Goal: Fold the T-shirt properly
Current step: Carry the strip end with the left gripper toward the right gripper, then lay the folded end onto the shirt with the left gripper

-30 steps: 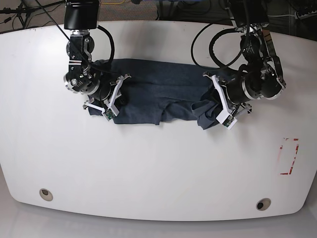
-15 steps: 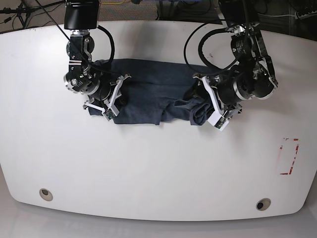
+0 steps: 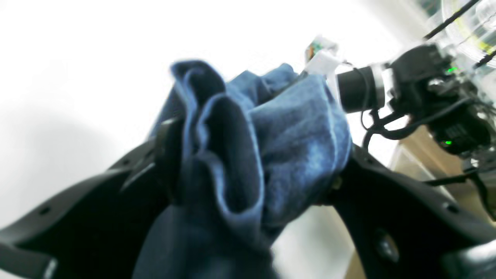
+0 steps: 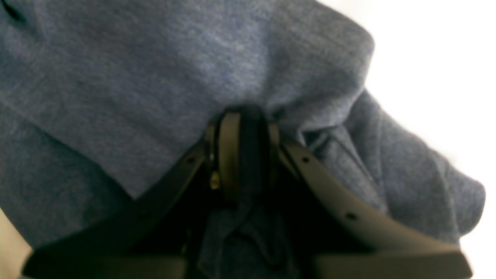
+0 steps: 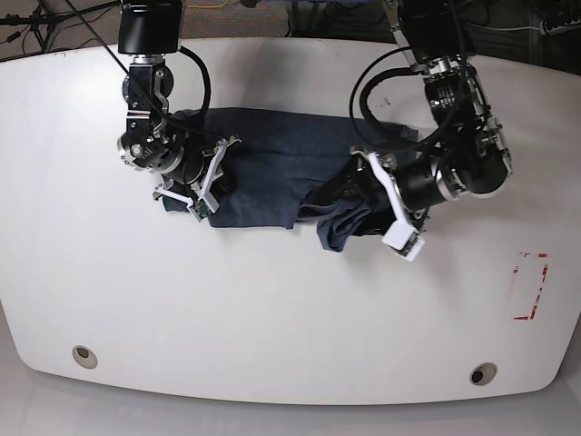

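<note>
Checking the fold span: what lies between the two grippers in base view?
Only the T-shirt spans from the right gripper to the left gripper; base view shows it.

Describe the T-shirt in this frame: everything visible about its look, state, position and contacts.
The T-shirt is dark heathered navy-blue knit fabric, lying partly folded and rumpled across the far middle of the white table. No lettering, tag or neckline shows. The right gripper is shut on one end. At the other end a bunched wad of folds sits between the wide-standing fingers of the left gripper, drawn in toward the shirt's middle.
</note>
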### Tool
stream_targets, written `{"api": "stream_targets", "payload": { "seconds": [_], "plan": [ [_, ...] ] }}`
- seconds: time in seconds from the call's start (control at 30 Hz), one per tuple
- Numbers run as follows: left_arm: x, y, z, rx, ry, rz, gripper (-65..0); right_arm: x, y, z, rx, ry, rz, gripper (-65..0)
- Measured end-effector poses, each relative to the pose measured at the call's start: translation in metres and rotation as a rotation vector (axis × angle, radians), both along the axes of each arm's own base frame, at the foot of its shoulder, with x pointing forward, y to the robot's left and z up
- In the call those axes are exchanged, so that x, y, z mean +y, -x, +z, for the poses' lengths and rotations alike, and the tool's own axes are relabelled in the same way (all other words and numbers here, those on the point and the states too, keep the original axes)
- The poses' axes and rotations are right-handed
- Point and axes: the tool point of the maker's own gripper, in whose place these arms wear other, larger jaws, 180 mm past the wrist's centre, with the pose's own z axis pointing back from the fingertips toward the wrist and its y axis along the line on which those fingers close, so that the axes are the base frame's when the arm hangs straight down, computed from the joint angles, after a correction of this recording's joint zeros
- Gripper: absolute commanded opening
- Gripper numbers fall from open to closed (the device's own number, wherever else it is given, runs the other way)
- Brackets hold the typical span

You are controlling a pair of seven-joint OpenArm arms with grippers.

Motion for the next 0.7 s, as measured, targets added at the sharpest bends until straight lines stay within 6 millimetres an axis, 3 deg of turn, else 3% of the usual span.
{"api": "stream_targets", "payload": {
  "seconds": [0.13,0.23,0.7],
  "plan": [
    [0.028,-0.005,-0.007,0.008,-0.075,0.044,-26.9,0.000,0.000,0.000,0.000,0.001,0.000,-55.6],
    [0.036,-0.008,-0.004,-0.004,-0.093,0.051,-26.9,0.000,0.000,0.000,0.001,0.003,0.000,-55.6],
    [0.020,-0.011,0.004,-0.027,-0.083,0.010,-26.7,0.013,0.001,-0.001,0.002,-0.023,0.001,-55.6]
  ]
}}
